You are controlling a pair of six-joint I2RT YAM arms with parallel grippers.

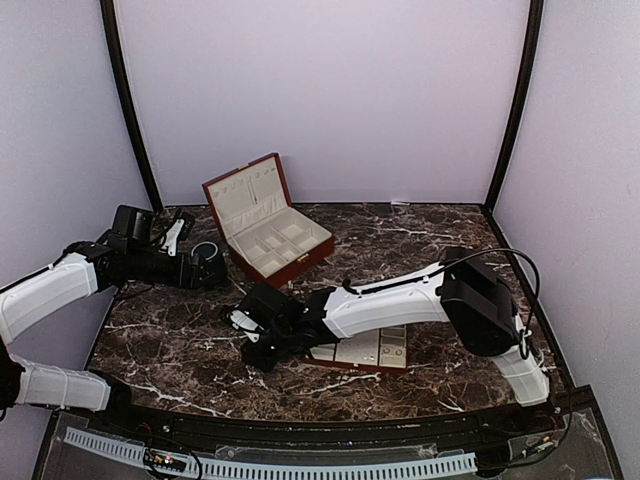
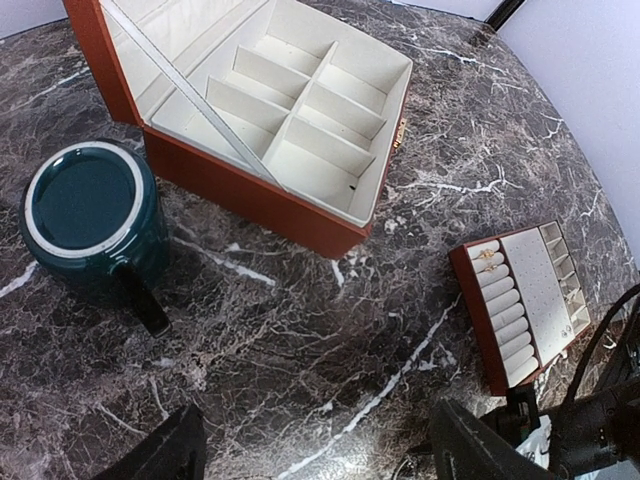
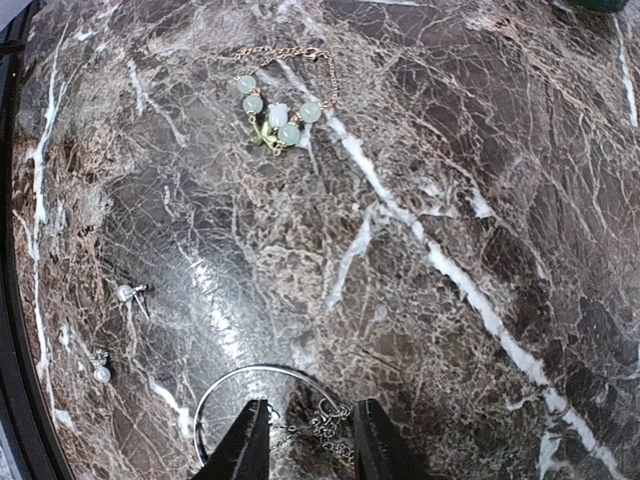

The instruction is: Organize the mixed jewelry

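The thin silver bangle (image 3: 250, 369), a bare wire hoop with a short fine chain hanging off it, lies flat on the dark veined marble table (image 3: 480, 200) at the near left of the working area, and it is the piece in hand. The right gripper (image 3: 310, 418) is down over it with its jaws drawn partly in, one finger on either side of the chain. Whether the pads already pinch it I cannot tell. Near it lie the rest of the mixed jewelry: a gold-chain bracelet with pale green beads (image 3: 275, 108) further out, and two small pearl studs (image 3: 130, 293) off to one side. The step looks like the pick-up of one piece, with sorting barely begun. The next move probably calls for a firm hold on so thin a wire, then a lift clear and a carry to the flat cream-lined compartment tray (image 2: 500, 355) just beside the arm. Further back stands the open red-brown wooden box (image 2: 250, 195). The left gripper (image 2: 315, 432) hangs wide and empty above the table near the dark green cup (image 2: 85, 200).
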